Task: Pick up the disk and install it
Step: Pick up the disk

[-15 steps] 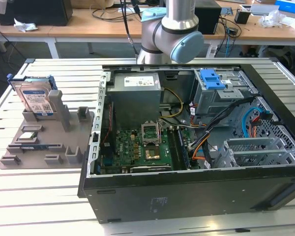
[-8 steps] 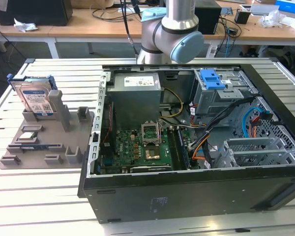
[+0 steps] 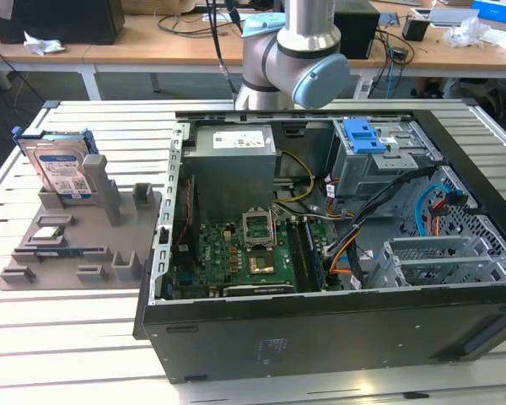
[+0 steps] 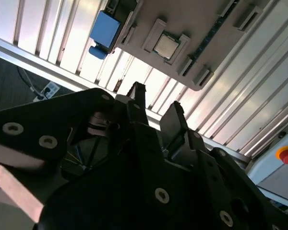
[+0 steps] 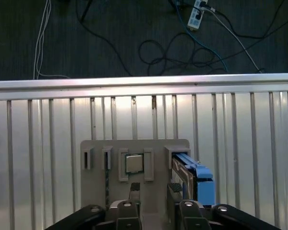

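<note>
Slatted aluminium forms the bench [image 3: 59,337], with office desks and trailing cables behind it. At the exterior view's left, a grey holder [image 3: 110,232] carries the disk [image 3: 61,169], which stands on edge in a slot at the holder's far corner with blue rails along its sides. To its right lies the open computer case [image 3: 320,337]. Further right is the case's drive cage, topped by a bare blue latch bracket [image 3: 363,135]. The arm [image 3: 295,51] rises behind the case.

In both wrist views the gripper [image 5: 154,191] hangs well clear of the holder, its fingers [image 4: 175,115] spread apart with nothing between them. The step in hand appears to be the approach to the disk. In the first wrist view the fingers line up with a processor chip [image 5: 133,164] seated in the holder, and the disk stands just beside that line. Doing this step well probably means centring the gripper over the disk and squaring the fingers to its flat faces. It also means coming down straight, so that no fingertip strikes a blue rail or the slot wall.
</note>
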